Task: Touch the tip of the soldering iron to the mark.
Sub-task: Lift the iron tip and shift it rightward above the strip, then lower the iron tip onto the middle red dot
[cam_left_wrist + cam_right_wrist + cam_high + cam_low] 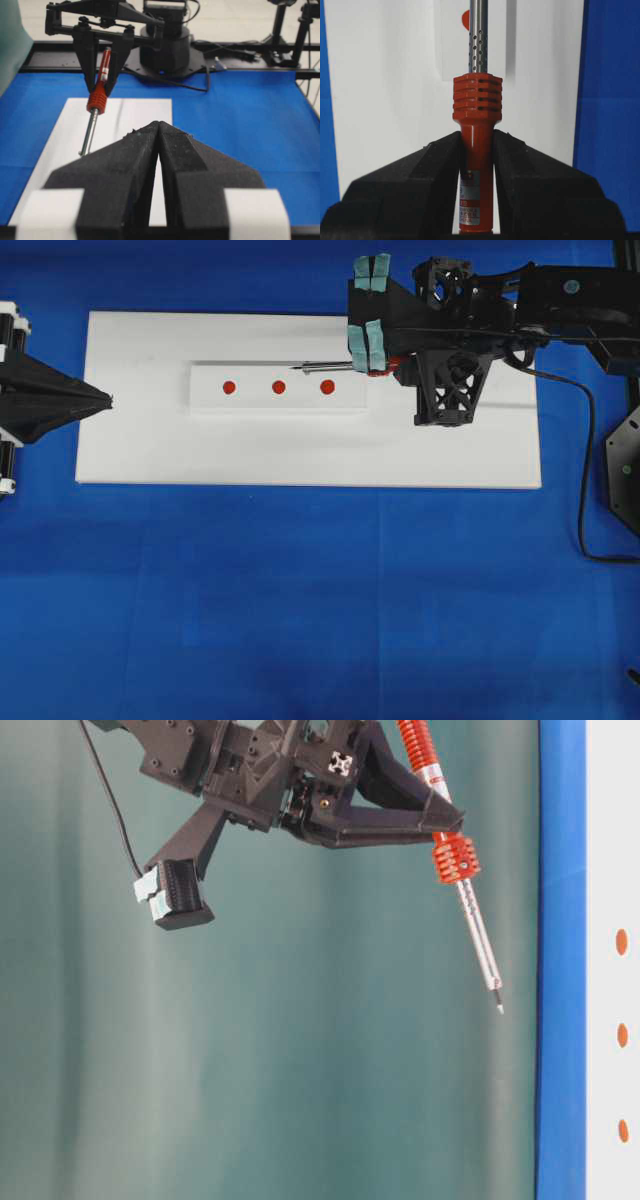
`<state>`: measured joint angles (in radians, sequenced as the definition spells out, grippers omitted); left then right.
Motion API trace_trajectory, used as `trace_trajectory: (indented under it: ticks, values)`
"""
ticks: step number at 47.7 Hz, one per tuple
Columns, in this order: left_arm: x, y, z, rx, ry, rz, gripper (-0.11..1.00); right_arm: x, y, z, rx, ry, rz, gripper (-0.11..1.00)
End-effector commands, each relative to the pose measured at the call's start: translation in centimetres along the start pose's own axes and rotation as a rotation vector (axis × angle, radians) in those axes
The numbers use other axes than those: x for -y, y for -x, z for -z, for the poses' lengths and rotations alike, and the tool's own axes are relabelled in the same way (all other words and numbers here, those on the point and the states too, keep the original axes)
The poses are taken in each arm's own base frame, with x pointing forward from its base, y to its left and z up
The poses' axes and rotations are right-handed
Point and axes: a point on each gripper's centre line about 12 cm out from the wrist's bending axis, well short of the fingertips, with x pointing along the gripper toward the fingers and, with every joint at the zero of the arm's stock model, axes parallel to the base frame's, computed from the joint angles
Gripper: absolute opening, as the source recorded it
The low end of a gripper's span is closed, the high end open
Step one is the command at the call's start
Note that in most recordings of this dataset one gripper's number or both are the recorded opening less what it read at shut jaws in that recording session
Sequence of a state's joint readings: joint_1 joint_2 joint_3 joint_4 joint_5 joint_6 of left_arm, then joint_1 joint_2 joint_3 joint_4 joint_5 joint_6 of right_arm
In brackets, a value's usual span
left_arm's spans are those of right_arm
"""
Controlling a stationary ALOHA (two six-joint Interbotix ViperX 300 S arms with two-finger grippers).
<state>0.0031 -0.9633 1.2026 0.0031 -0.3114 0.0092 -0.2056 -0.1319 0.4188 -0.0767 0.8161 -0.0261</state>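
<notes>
Blue cloth (pixel 300 620) covered the table, and on it lay a white board (pixel 150 450) carrying a raised white strip (pixel 205 400) with three red marks; the nearest of them to the tool was the right-hand mark (pixel 327 387). Above the board's right part hung the right gripper (pixel 477 150), its black jaws clamped on the red-orange handle of the soldering iron (pixel 455 855), which slanted tip-down toward the strip. In the table-level view the dark tip stood clearly off the surface; in the overhead view it seemed to lie just short of the middle mark, though height made that alignment hard to judge. The left gripper (pixel 159 150) rested at the board's left end with its jaws pressed together and nothing between them. The iron looked light and rigid, a slim shaft unlikely to flex, but its smooth round handle could probably twist or slide in a pinch. The grip just behind the ribbed collar looked the sensible place, well clear of the perforated metal shaft.
</notes>
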Motion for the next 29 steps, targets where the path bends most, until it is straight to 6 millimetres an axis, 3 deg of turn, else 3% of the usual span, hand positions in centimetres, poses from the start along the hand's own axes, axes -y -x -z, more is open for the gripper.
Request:
trace_trajectory:
  ticks: [1,19,29]
  values:
    - [0.0,-0.2,-0.4,0.012,-0.003,0.0,0.02,0.2,1.2,-0.6,0.05,-0.002,0.005,0.07]
    - [0.0,-0.2,-0.4,0.012,-0.003,0.0,0.02,0.3,1.1,-0.7,0.055,-0.004,0.005,0.07]
    - [0.0,-0.2,-0.4,0.012,-0.003,0.0,0.02,0.2,-0.5,-0.7,0.035,-0.005,0.002,0.07]
